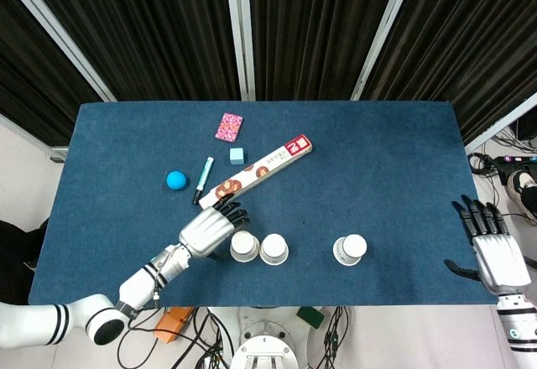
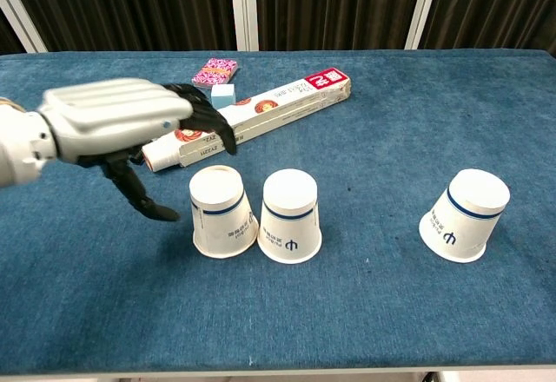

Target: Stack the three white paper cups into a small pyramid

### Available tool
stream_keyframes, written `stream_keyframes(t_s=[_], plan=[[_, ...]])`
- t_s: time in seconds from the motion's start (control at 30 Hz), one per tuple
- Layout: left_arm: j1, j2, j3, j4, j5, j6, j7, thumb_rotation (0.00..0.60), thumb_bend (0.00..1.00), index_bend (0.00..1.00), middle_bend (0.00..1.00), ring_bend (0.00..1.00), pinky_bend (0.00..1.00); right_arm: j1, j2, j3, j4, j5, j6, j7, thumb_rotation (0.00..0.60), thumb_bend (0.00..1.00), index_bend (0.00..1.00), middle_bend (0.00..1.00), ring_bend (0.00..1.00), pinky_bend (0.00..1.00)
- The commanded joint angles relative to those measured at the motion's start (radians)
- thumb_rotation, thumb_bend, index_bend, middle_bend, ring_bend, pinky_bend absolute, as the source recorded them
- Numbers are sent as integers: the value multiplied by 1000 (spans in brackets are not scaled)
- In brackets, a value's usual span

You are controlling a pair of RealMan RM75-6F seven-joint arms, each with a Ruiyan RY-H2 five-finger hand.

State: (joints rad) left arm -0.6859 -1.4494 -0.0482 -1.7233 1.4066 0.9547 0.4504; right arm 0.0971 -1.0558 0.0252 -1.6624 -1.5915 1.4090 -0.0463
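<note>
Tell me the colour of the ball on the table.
The ball is blue, seen only in the head view.

On the table [image 1: 386, 159], two cups stood upside down side by side near the front edge: left cup [image 2: 221, 212] & middle cup [image 2: 290, 217], touching or nearly so. Third cup [image 2: 465, 214] sat well apart to the right, also inverted. Left hand [image 2: 117, 123] hovered just left of & behind the left cup, apart from it. Behind the hand lay a long box [image 1: 256, 173], angled back-right. Left of the box: a pen [image 1: 203, 179], then a ball [image 1: 175, 180]. Behind the box: a small cube [image 1: 237, 155], a packet [image 1: 228, 126] further back. Right hand [image 1: 491, 247] was off the table's right front corner.
</note>
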Motion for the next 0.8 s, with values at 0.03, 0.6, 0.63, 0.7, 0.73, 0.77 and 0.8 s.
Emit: stream_keyframes(t_s=[0.03,0.6,0.63,0.7,0.73,0.77,0.8], plan=[[62,45,33,-17,49,100,-28,600,143,253,193,140,0,86,8,-41,-40,-74,-132,12,600,194,0,26,0,43],[247,168,94,18,132,345,-183,600,143,253,193,133,0,359,-121,-1,-50,-22,-504,-64,600,369,198,22,0,41],[252,170,94,20,134,349,-189,600,143,252,193,132,0,367,-123,0,-53,-12,-515,-73,600,390,212,26,0,41],[259,172,94,23,137,353,-198,600,143,252,193,132,0,377,-124,1,-57,2,-526,-85,600,416,225,31,0,41],[263,173,94,24,139,355,-202,600,144,252,193,131,0,381,-124,1,-59,9,-529,-93,600,423,229,34,0,41],[265,174,94,25,140,356,-203,600,144,252,193,131,0,383,-123,1,-61,14,-530,-97,600,425,231,36,0,41],[267,175,94,25,141,356,-205,600,144,252,193,131,0,385,-123,0,-62,19,-532,-100,600,425,236,38,0,41]])
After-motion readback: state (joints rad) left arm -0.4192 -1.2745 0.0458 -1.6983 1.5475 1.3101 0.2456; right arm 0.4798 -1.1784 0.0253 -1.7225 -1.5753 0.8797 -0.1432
